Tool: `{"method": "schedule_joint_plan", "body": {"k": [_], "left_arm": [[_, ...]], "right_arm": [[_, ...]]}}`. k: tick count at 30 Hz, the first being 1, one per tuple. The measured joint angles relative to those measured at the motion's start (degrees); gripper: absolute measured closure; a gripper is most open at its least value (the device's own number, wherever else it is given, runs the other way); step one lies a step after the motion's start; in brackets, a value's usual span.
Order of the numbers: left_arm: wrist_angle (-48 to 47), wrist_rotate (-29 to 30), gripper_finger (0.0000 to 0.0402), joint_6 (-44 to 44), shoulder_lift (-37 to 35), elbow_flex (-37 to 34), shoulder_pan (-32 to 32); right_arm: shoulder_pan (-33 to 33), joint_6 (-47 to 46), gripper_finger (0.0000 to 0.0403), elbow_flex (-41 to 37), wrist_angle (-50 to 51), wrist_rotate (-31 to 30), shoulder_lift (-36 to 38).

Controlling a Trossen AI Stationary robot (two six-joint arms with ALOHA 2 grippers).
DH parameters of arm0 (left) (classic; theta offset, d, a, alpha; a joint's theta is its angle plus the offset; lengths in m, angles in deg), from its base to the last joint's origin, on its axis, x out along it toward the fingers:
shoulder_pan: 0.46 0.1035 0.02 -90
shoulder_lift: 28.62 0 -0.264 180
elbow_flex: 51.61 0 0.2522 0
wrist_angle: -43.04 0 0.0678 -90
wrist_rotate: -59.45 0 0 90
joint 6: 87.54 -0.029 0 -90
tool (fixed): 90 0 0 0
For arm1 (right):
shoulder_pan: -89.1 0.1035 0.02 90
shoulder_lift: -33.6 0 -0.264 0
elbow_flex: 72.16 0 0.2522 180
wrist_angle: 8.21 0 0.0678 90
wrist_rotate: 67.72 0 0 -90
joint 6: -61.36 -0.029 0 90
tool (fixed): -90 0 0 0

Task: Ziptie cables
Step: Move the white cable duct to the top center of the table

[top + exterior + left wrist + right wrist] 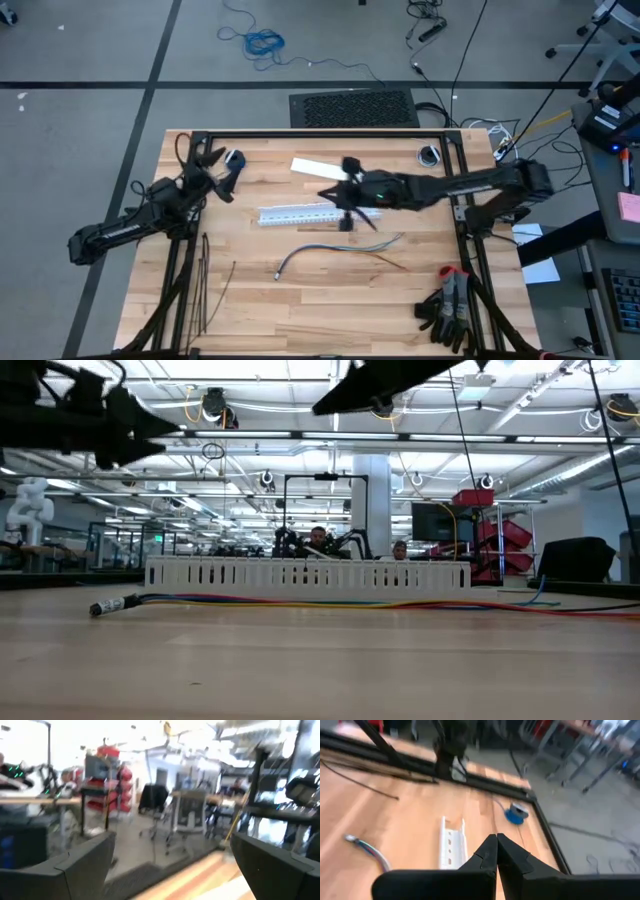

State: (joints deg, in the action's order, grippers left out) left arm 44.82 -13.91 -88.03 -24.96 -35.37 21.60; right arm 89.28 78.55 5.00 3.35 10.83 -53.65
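Below the clenched right hand (330,195) at frame centre, the cables (335,249) lie apart on the counter (320,310), with the zipties (204,280) lower left near the released left hand (222,168).

A robotics lab: a wooden workbench (300,300), red bin racks (500,540), other robot arms.
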Motion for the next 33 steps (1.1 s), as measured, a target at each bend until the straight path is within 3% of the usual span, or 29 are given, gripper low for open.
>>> {"method": "schedule_joint_plan", "body": {"k": [4, 8, 13, 15, 18, 23, 28, 33], "left_arm": [[-0.94, -4.17, 0.0008, 1.29, 1.37, 3.19, 0.00], [-4.05, -7.03, 0.0008, 3.14, 5.77, 6.30, 0.00], [-14.86, -11.83, 0.0008, 3.63, 15.04, 11.15, 0.00], [-20.52, -15.14, 0.0008, 4.05, 19.70, 13.96, -0.02], [-28.13, -18.31, 0.0008, 5.96, 26.08, 17.54, -0.49], [-28.75, -21.94, 0.0008, 12.50, 34.24, 18.93, -4.03], [-30.93, -22.97, 0.0008, 23.85, 39.12, 19.08, -7.08], [-33.85, -23.79, 0.0008, 30.53, 40.53, 19.08, -10.94]], "right_arm": [[-2.49, -1.15, 0.0403, 7.79, 1.52, 2.19, -8.84], [-4.26, -3.47, 0.0393, 12.96, 2.67, 10.15, -16.54], [-4.63, -7.05, 0.0360, 19.55, 5.29, 21.50, -24.45], [-3.83, -6.78, 0.0342, 23.33, 7.66, 23.43, -27.70], [-2.40, -4.29, 0.0315, 29.58, 15.43, 22.91, -32.32], [-0.56, -2.64, 0.0287, 36.78, 21.20, 16.98, -37.84], [1.03, -1.20, 0.0291, 39.19, 21.84, 17.17, -38.57], [1.87, -1.20, 0.0310, 39.44, 32.08, 17.49, -38.61]]}}
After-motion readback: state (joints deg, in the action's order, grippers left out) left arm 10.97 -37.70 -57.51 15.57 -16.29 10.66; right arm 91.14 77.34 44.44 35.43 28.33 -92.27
